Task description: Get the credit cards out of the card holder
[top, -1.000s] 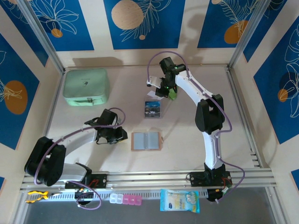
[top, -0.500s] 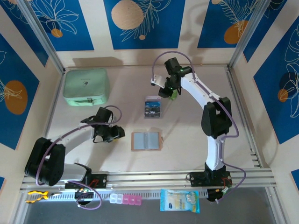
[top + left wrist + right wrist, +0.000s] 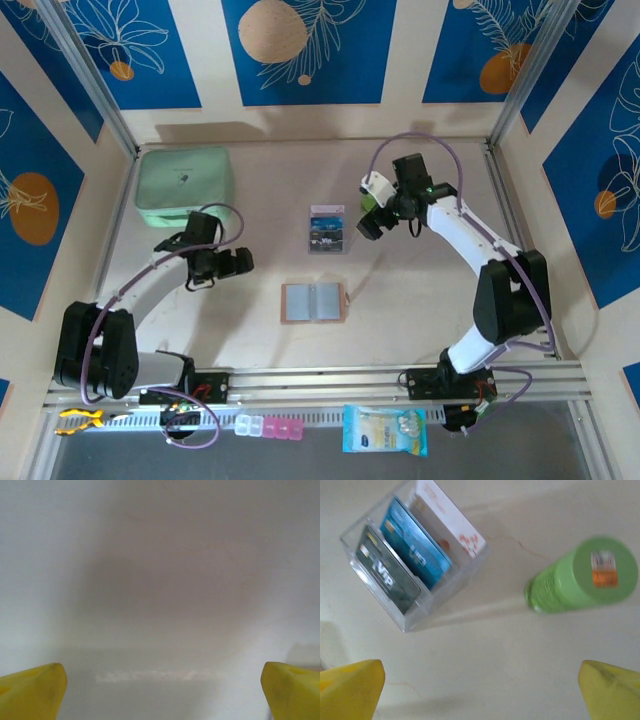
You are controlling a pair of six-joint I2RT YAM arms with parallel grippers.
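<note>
The card holder [image 3: 315, 302] lies open and flat at the table's middle, grey-blue panels up. Three credit cards stand in a clear plastic box [image 3: 326, 230]: a dark card [image 3: 385, 575], a blue card [image 3: 417, 550] and a white card with red print [image 3: 447, 520]. My left gripper [image 3: 243, 262] hovers to the left of the holder, apart from it. It is open over bare table, with only its yellow fingertips [image 3: 30, 692] at the frame corners. Just right of the box, my right gripper [image 3: 368, 225] is open with nothing between its fingertips [image 3: 350, 690].
A green bottle [image 3: 582, 575] stands upright right of the box, close to my right gripper. A mint-green zip pouch [image 3: 186, 186] sits at the back left. A pill box [image 3: 268, 428] and a blue packet [image 3: 385, 430] lie in front of the rail.
Both grippers have opened wide. My left arm has drawn back to the left, away from the card holder. My right arm has swung to the right, away from the clear box.
</note>
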